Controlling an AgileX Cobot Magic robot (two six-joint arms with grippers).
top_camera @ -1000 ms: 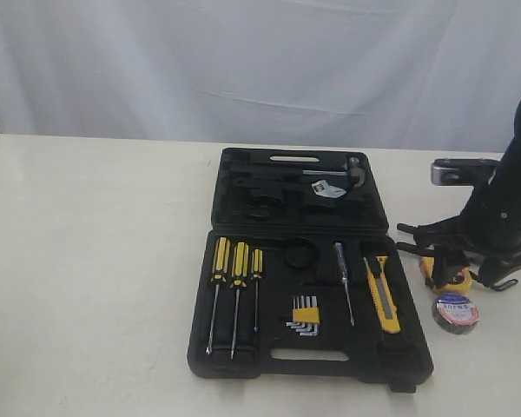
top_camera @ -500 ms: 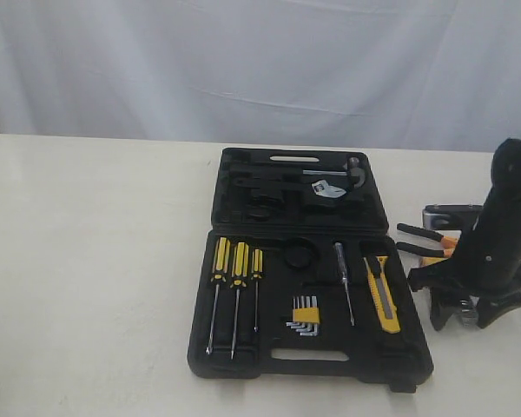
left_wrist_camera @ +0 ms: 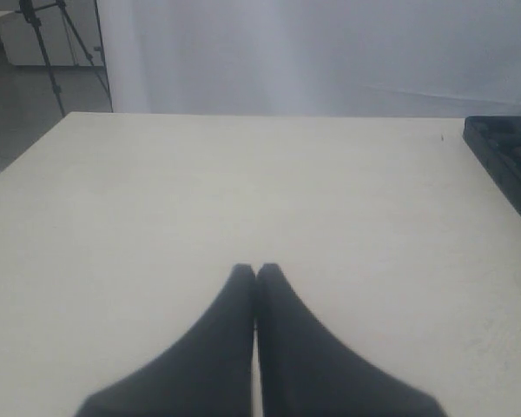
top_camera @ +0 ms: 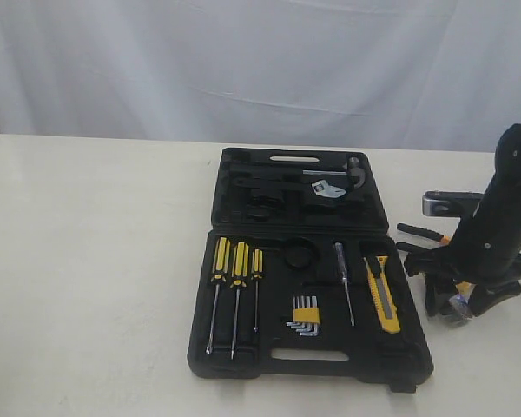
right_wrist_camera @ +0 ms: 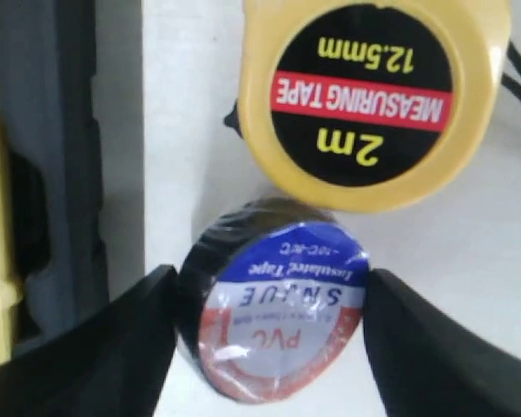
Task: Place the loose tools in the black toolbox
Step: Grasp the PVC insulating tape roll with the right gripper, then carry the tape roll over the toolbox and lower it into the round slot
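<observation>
The black tape roll (right_wrist_camera: 278, 321) with its white, blue and red label sits between the fingers of my right gripper (right_wrist_camera: 269, 276), which press on both of its sides. Just beyond it the round yellow tape measure (right_wrist_camera: 373, 95) lies on the table. In the exterior view my right gripper (top_camera: 456, 306) is low at the right of the black toolbox (top_camera: 243, 352), and the arm hides most of the roll and the tape measure. The pliers (top_camera: 421, 233) lie behind the arm. The utility knife (top_camera: 382, 294) rests in the toolbox. My left gripper (left_wrist_camera: 256, 269) is shut and empty above bare table.
Three screwdrivers (top_camera: 236, 274), a hex key set (top_camera: 304, 314) and a slim driver (top_camera: 343, 282) sit in the toolbox's near half. The open lid (top_camera: 300, 187) holds more tools. A toolbox corner (left_wrist_camera: 508, 156) shows in the left wrist view. A white curtain hangs behind the table.
My right arm came down from above the tape measure onto the tape roll and its fingers now grip the roll. The left gripper's earlier position is not shown.
</observation>
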